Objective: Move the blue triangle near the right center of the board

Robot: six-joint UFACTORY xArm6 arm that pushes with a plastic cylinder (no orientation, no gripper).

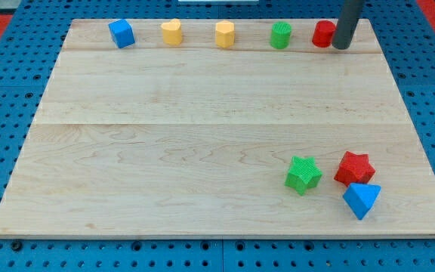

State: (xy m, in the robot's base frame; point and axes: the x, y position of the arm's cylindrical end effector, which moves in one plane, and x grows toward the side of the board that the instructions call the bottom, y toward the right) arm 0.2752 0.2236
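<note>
Camera view, taken from the near edge of the wooden board (202,128) and working away: the blue triangle (362,199) lies close to the bottom right corner, just short of the near edge and a little in from the right edge. Touching it, or very nearly so, on its far left side is the red star (354,167), and just beside that star, toward the view's left, is the green star (303,174); the three make a tight cluster in the bottom right part of the board. The middle of the board holds only bare wood grain with two seams running across. Along the far edge stands a row of five blocks, well apart from the cluster: a blue cube (121,33) nearest the top left corner, then a yellow heart-like block (171,32), a yellow block (225,34) whose shape I cannot make out for sure, a green cylinder (281,35), and a red block (323,34) partly hidden by the rod. My tip (341,47) is down at the far edge near the top right corner, touching or just beside the red block's right side and far from the blue triangle. The arm carries no claw, only this straight dark rod, so nothing is grasped.
</note>
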